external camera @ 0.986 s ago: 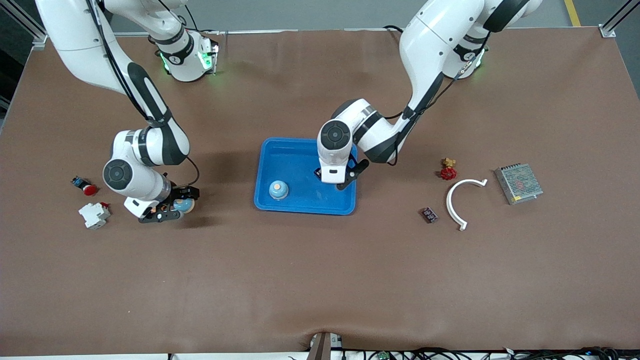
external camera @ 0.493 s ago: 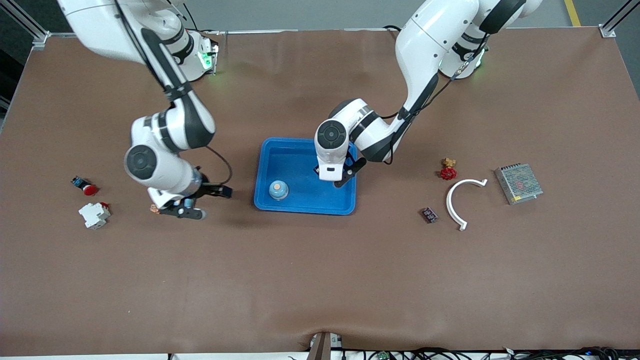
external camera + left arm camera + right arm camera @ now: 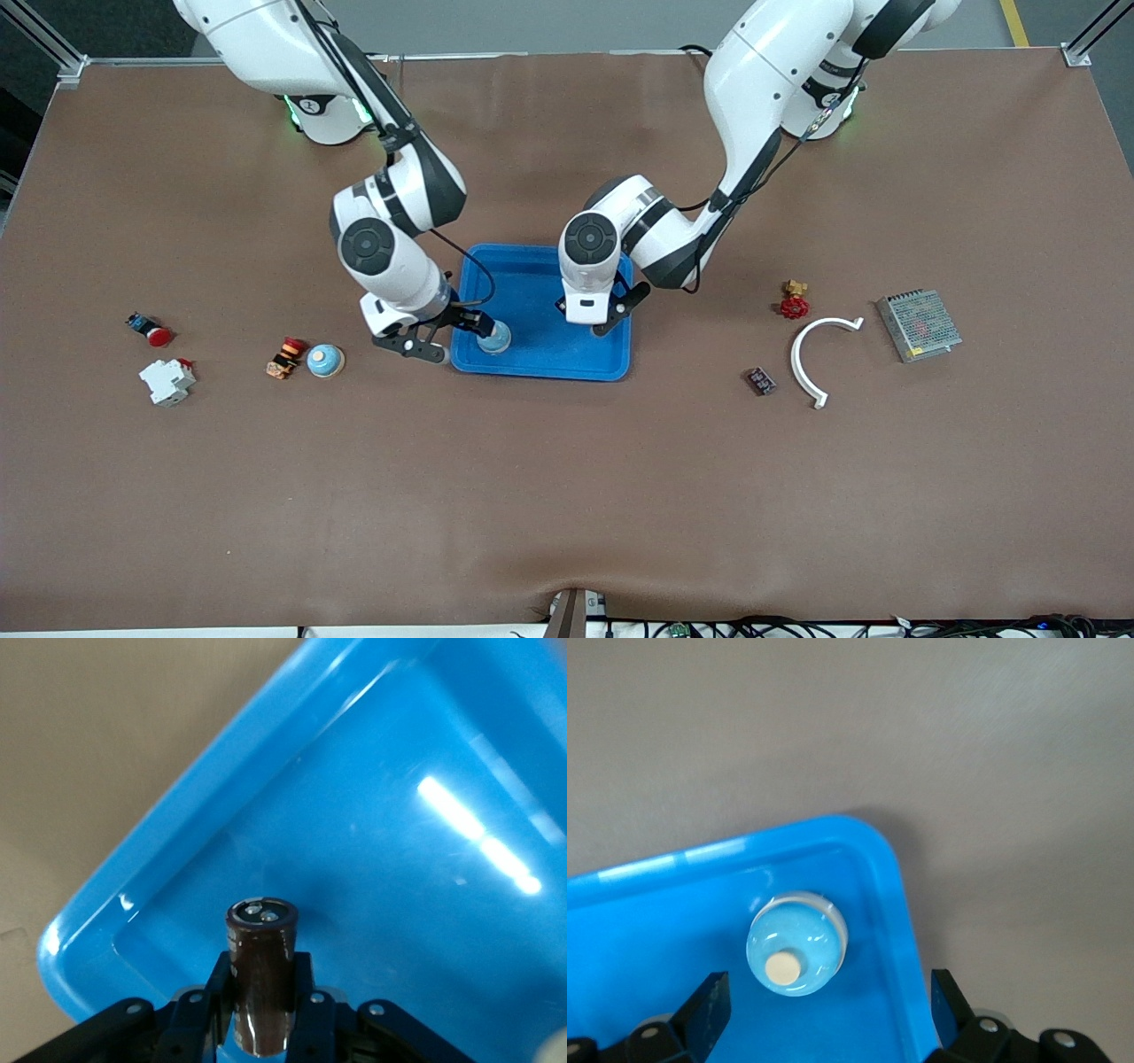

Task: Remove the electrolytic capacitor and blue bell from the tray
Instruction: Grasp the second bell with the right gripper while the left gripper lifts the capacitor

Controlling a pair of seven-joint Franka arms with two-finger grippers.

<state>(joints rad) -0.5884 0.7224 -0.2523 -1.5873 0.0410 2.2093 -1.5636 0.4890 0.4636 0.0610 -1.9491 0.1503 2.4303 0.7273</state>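
Observation:
A blue tray (image 3: 532,368) lies mid-table. My left gripper (image 3: 589,317) hangs over its end toward the left arm, shut on a dark brown capacitor (image 3: 261,966) that stands upright between the fingers above the tray floor (image 3: 399,797). My right gripper (image 3: 450,337) is open over the tray corner toward the right arm. A light blue bell (image 3: 494,336) with a beige button sits in that corner; in the right wrist view the bell (image 3: 796,943) lies just ahead of the spread gripper (image 3: 826,1010), untouched. A second blue bell (image 3: 325,360) rests on the table outside the tray.
Toward the right arm's end lie an orange-red button (image 3: 285,357), a white breaker (image 3: 166,381) and a red pushbutton (image 3: 156,335). Toward the left arm's end lie a red valve (image 3: 795,306), a white curved piece (image 3: 808,359), a small chip (image 3: 760,381) and a metal power supply (image 3: 919,325).
My right arm swung from the bell on the table across to the tray corner, leaving that bell where it was. My left gripper closed on the capacitor and hardly moved.

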